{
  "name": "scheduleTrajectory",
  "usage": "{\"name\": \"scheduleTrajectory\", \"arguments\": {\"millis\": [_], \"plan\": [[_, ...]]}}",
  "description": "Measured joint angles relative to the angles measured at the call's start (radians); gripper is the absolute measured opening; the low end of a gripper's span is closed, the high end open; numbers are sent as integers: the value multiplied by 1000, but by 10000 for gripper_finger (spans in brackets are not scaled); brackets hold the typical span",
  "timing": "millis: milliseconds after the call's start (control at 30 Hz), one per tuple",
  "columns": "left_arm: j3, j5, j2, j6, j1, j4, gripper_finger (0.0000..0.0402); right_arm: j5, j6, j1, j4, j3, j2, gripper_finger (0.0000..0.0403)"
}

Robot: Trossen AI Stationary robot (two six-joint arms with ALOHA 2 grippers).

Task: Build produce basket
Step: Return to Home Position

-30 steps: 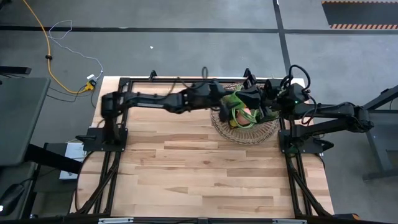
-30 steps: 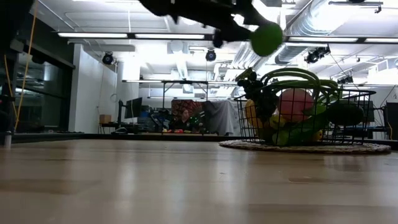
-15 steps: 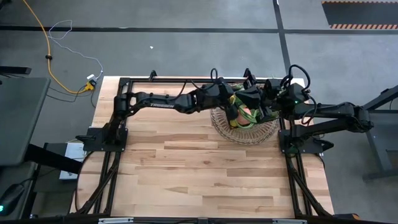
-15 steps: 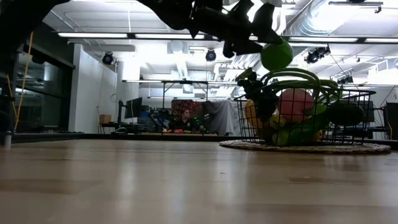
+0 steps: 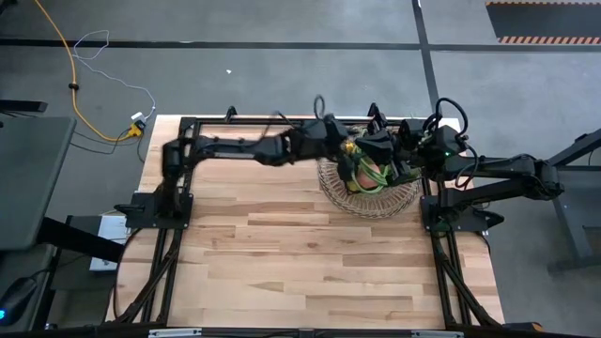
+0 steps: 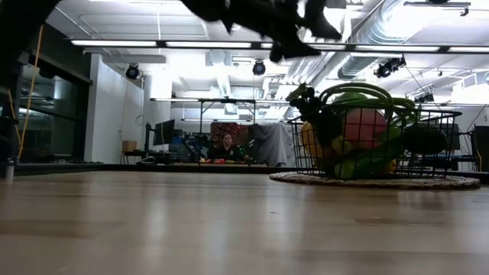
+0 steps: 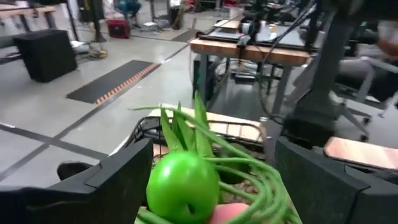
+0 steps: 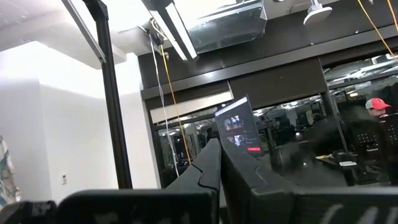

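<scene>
The wire basket (image 5: 376,205) stands at the table's far right on a round woven mat (image 6: 382,181). It holds produce: arching green beans (image 6: 359,90), a pink peach (image 6: 362,126) and yellow fruit. In the left wrist view a green apple (image 7: 182,186) lies on top of the beans. My left gripper (image 5: 342,147) hovers open over the basket's left rim, its fingers (image 7: 118,180) wide apart above the apple and clear of it. The apple is hidden in the low view. My right gripper (image 5: 383,148) is raised over the basket's far right side, shut and holding nothing.
The dark frame rails (image 5: 178,202) run along the table's left and right sides. The wooden tabletop (image 5: 300,253) in front of the basket is bare. A person sits at a desk far behind the table (image 6: 227,145).
My left gripper has moved a little toward the basket and its fingers have spread wider. It has let go of the green apple. The apple has dropped from between them onto the produce in the basket and is gone from the low view.
</scene>
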Motion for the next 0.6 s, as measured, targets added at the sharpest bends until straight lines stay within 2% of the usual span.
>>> {"name": "scheduleTrajectory", "arguments": {"millis": [200, 367, 467, 600], "plan": [[2, 78, -217, 6, 68, -278, 322, 0, -23, 0, -5, 0, 0, 0], [-9, 133, -423, -19, 110, -495, 316, 0, -33, 0, -90, 0, 0, 0], [-91, 189, -559, -51, 99, -496, 310, 0, -49, 0, -188, 0, 0, 0], [-298, 203, -752, -62, 26, -380, 290, 0, -60, 0, -286, 0, 0, 0]]}}
